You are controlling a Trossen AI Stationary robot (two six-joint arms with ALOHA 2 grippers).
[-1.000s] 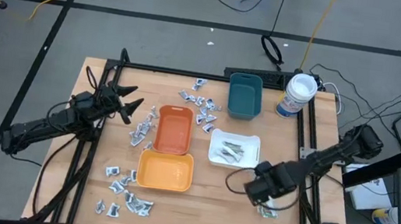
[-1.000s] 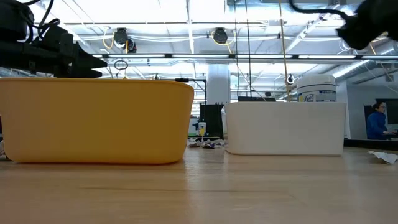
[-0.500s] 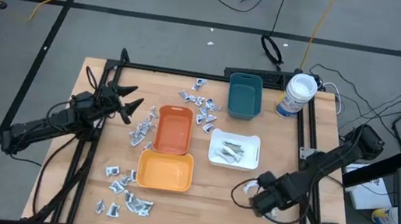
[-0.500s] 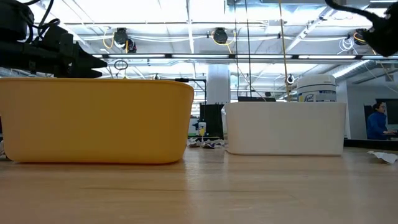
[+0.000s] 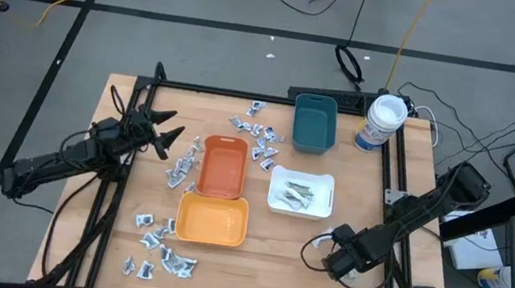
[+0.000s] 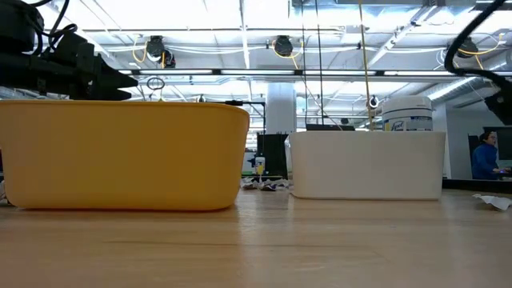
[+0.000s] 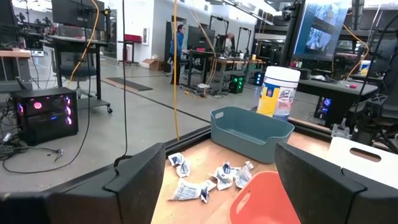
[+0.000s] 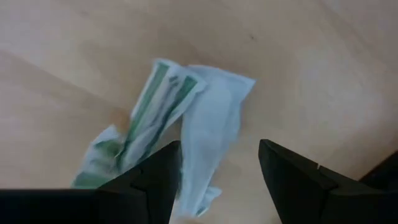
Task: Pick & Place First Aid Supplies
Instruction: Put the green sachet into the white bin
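Observation:
Two pale packets lie flat on the wood near the table's right near corner: a green-striped strip (image 8: 152, 106) and a white one (image 8: 211, 134). My right gripper (image 8: 217, 186) (image 5: 341, 264) is open and points down just above them, with the white packet's end between its fingers. In the high view the gripper hides most of both packets. More silvery sachets lie scattered at the far middle (image 5: 255, 134), beside the orange tray (image 5: 178, 168) and at the near left (image 5: 159, 243). Some strips lie in the white tray (image 5: 301, 193). My left gripper (image 5: 168, 132) (image 7: 217, 180) waits open, raised at the table's left.
An orange tray (image 5: 223, 167), a yellow tray (image 5: 212, 221) and a teal tray (image 5: 314, 122) stand mid-table, and a white tub (image 5: 382, 121) stands at the far right. The table's right rail (image 5: 393, 198) runs close beside my right arm. A person (image 6: 484, 156) shows far behind.
My right gripper has moved toward the table's near edge and a little to the right, and has come down over the packets at the right near corner. It now partly covers them in the high view. The left arm has kept still.

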